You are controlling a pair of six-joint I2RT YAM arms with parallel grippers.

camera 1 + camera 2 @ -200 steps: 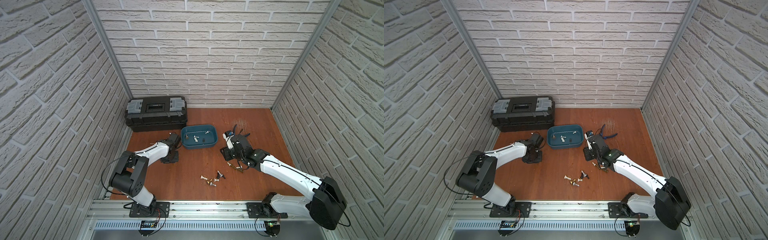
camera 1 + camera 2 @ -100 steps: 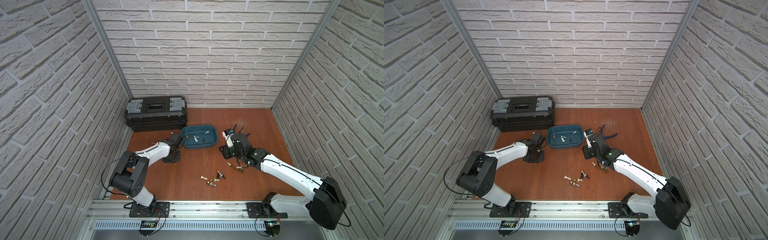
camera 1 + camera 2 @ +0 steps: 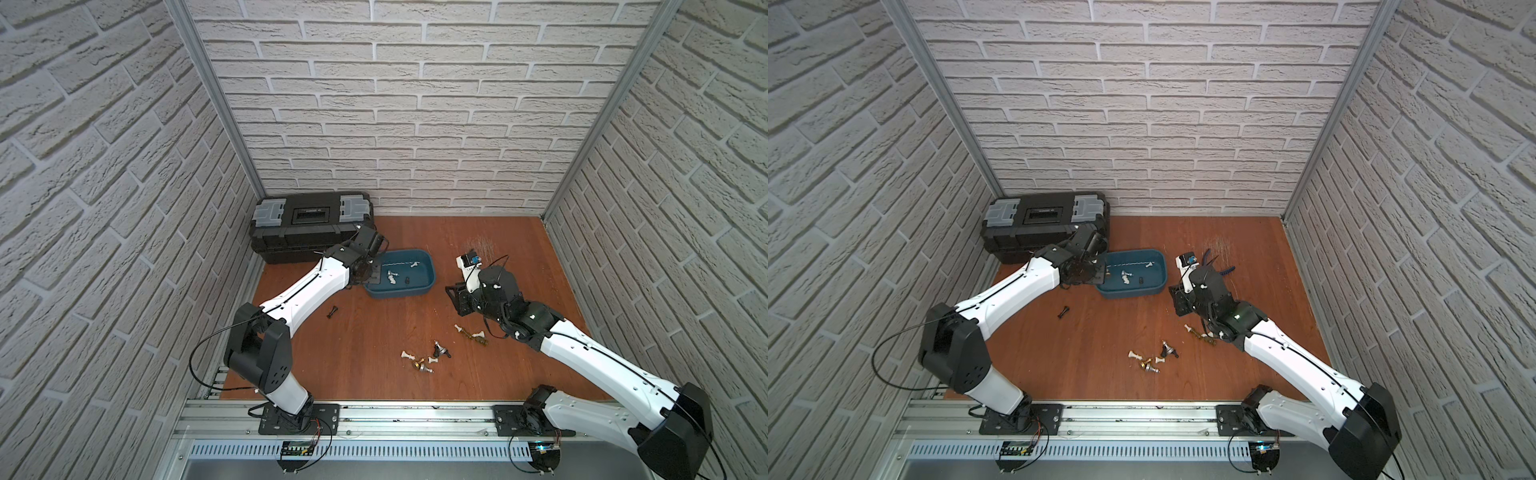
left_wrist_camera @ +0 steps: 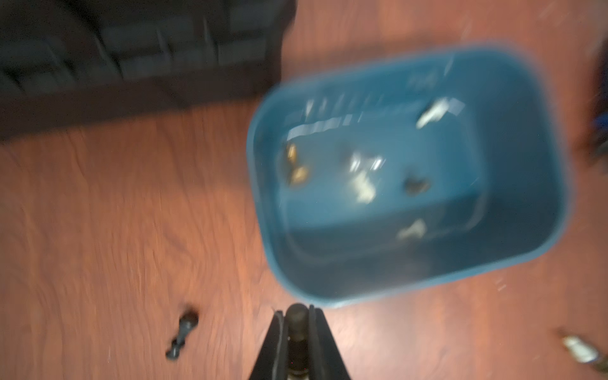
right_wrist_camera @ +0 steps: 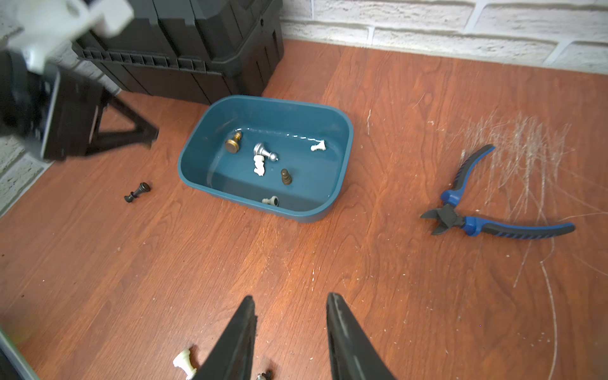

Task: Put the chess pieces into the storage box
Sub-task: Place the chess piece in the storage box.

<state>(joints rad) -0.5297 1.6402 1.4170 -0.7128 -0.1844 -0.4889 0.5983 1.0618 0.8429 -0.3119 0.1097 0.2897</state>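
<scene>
Tabletop (image 4: 98, 214); left hand (image 4: 297, 311) tight, probably pawn (image 4: 297, 324)

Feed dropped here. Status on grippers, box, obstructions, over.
Left gripper shut on dark piece at storage box rim. Right gripper open, empty. Pliers lie apart from box.

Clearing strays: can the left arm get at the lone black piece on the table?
Probably not yet: the lone black piece lies unobstructed beside the arm, but its jaws are shut on another dark piece.
</scene>
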